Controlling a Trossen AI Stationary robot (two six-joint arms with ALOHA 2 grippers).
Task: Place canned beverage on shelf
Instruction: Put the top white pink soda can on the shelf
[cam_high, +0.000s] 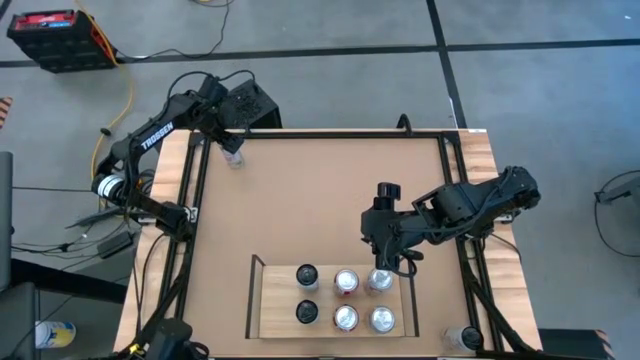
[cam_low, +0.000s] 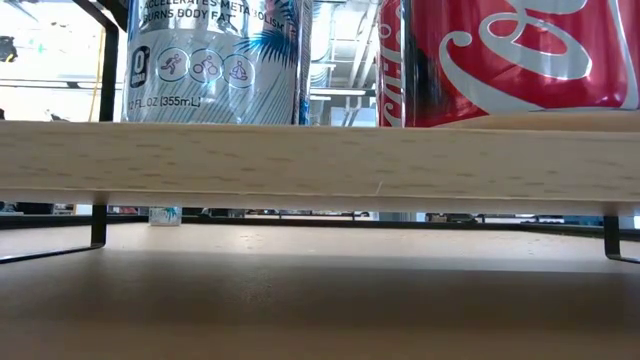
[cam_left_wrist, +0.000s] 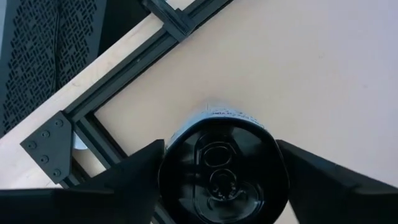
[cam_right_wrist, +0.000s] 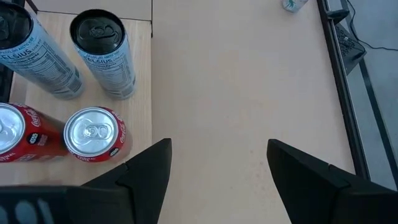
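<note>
The shelf (cam_high: 270, 312) of pale wood with black end rails stands at the table's near middle and carries several cans: dark-topped ones (cam_high: 307, 276) at its left and red ones (cam_high: 346, 283) in its middle. In the low view its board (cam_low: 320, 160) spans the picture. My left gripper (cam_high: 232, 150) is at the far left corner, closing on a slim can with a black top (cam_left_wrist: 222, 171) that stands on the table. My right gripper (cam_high: 384, 262) is open and empty. It hovers over bare tabletop (cam_right_wrist: 217, 168) just beyond the shelf's far edge, beside the red cans (cam_right_wrist: 93, 134). My left gripper is closing on the black-topped can from its two opposite sides near the top rim (cam_left_wrist: 166, 163). The fingers (cam_left_wrist: 134, 171) come from above, pointing down. The can stands upright, and its base is hidden below its own top.
A black frame (cam_high: 320, 133) runs around the brown tabletop, close beside the left gripper's can (cam_left_wrist: 93, 118). Another can (cam_high: 462, 340) stands at the near right corner. The middle of the table (cam_high: 320, 200) between the arms is bare. The distant can shows under the shelf (cam_low: 165, 215).
</note>
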